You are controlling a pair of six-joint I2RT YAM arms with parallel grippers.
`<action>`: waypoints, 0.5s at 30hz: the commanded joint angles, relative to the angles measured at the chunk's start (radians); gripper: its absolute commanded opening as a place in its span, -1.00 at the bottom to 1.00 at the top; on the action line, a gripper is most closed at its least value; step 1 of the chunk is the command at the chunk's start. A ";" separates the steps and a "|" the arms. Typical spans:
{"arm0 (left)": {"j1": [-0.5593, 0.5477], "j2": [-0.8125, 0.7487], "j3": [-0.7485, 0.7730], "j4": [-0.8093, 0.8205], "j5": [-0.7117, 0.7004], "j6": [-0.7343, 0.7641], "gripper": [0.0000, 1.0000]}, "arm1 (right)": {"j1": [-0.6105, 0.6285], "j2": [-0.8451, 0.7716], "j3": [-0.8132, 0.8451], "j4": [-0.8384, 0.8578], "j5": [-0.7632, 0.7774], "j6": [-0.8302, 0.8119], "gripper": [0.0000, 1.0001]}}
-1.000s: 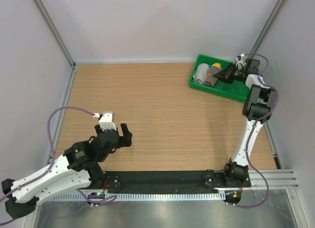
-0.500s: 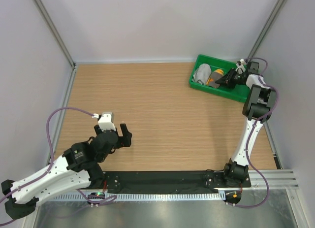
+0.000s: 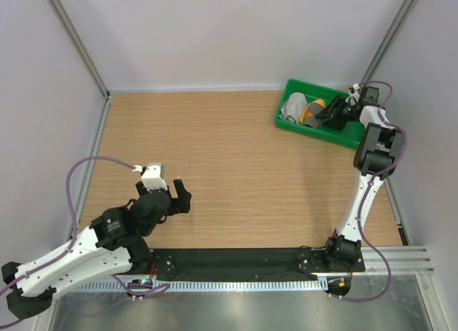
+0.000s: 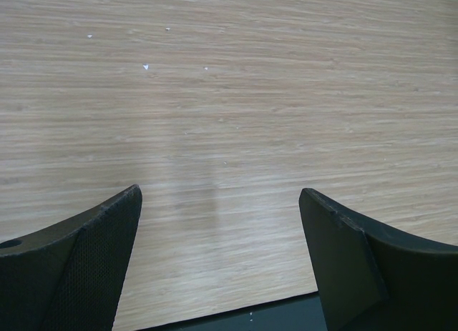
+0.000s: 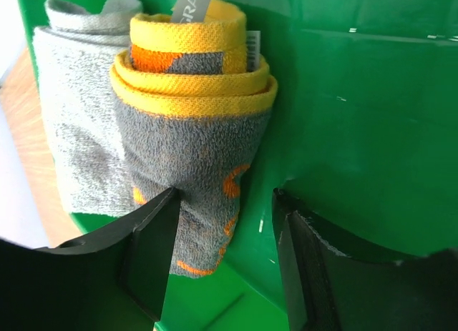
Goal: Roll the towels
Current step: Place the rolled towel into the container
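both towels sit rolled in the green tray (image 5: 343, 109) at the far right corner of the table (image 3: 236, 152). the orange and yellow towel (image 5: 193, 109) shows us its spiral of yellow edge in the right wrist view. it has the tray's green plastic right beside it on one side and the grey towel (image 5: 75, 138) pressed against the other. the right gripper (image 5: 225, 206) hangs at the patterned roll's lower end with its jaws apart and nothing held. one finger overlaps the roll's grey backing, and we cannot tell whether it touches. the left gripper (image 4: 220, 202) is well apart from all this, jaws spread over bare wood near its own base, carrying nothing.

we judge the rolling itself to be about done, so the risk lies in how the right arm draws away. the backing is fuzzy, and a finger dragging across it could catch the pile and tug the outer wrap loose, or shift the roll so it unwinds. as far as we can see, only the squeeze between the tray and the grey roll keeps the wraps tight, so a nudge to either towel could loosen both. the tray looks like light plastic too, and a finger hooking its wall could slide it and shake the rolls. a straight pull back, clear of the cloth, seems safest to us.
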 commanded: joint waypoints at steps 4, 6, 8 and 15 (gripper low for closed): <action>0.003 -0.019 -0.008 0.034 -0.040 -0.001 0.82 | -0.006 -0.115 -0.028 -0.067 0.138 -0.022 0.24; 0.003 -0.027 -0.010 0.034 -0.043 -0.002 0.83 | -0.005 -0.138 -0.051 -0.056 0.161 -0.011 0.23; 0.003 -0.028 -0.011 0.035 -0.042 -0.002 0.83 | -0.005 -0.165 -0.068 -0.050 0.157 0.000 0.23; 0.002 -0.025 -0.010 0.035 -0.043 -0.002 0.83 | -0.003 -0.244 -0.107 -0.044 0.140 0.026 0.21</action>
